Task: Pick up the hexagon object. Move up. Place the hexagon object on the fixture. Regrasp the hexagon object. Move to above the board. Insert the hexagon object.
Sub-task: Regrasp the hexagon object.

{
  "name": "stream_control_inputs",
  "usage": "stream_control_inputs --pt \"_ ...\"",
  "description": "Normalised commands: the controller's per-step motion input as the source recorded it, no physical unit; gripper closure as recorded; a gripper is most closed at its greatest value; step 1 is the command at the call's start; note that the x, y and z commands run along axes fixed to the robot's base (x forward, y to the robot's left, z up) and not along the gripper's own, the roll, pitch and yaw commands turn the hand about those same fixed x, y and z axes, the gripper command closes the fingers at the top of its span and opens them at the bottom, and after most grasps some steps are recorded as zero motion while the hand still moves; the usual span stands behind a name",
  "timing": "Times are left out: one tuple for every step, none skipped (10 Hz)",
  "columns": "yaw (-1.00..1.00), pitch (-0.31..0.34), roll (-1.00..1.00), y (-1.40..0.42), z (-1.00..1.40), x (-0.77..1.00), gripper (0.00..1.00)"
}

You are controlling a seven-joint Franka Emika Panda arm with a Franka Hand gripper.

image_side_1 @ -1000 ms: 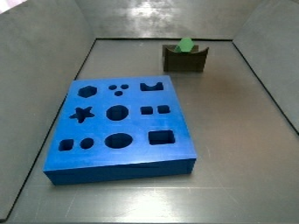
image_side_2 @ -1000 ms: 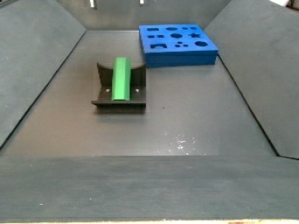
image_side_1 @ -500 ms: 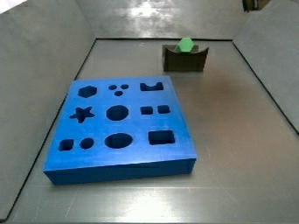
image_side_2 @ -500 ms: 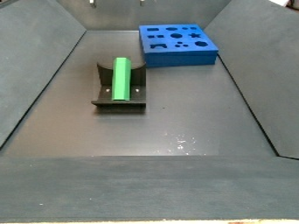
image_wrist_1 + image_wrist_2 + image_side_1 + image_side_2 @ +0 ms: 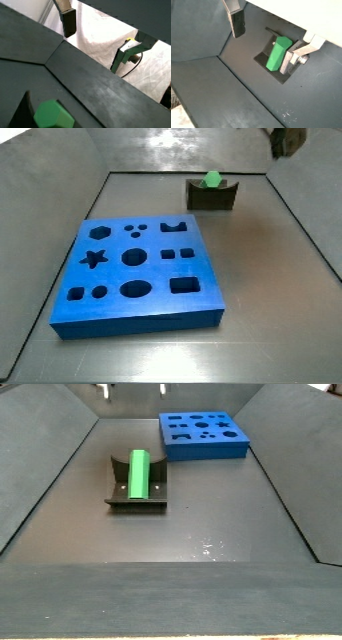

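Note:
The green hexagon object (image 5: 211, 178) lies in the notch of the dark fixture (image 5: 201, 198) at the back of the bin; the peg (image 5: 138, 474) rests lengthwise on the fixture (image 5: 158, 489). My gripper (image 5: 283, 140) hangs high above it, only its fingertips (image 5: 104, 390) showing at the frame edge. In both wrist views the gripper (image 5: 263, 42) is open with nothing between the pads. The hexagon object (image 5: 278, 52) lies far below on the fixture (image 5: 260, 58), close beside one finger (image 5: 290, 60). The hexagon object's end face (image 5: 52, 114) shows below the gripper (image 5: 95, 40). The blue board (image 5: 147, 308) lies apart.
The board (image 5: 207, 446) with its several shaped holes lies flat on the bin floor, well away from the fixture. Sloping grey walls (image 5: 54, 454) close in the floor on all sides.
The gripper has come down into the top of the side views; a second ago it was almost out of sight. The hexagon object, fixture and board have not moved.

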Motion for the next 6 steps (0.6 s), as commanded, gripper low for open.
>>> stream_control_inputs --pt "0.16 0.019 0.18 0.05 -1.00 0.06 0.00" --pt "0.14 0.000 0.15 0.04 -1.00 0.07 0.00" --pt "0.13 -0.016 0.13 0.04 -1.00 0.09 0.00" --pt "0.11 -0.032 0.11 0.03 -1.00 0.10 0.00" --pt "0.09 -0.045 0.10 0.03 -1.00 0.11 0.00" --pt "0.07 -0.054 0.08 0.02 -1.00 0.12 0.00"
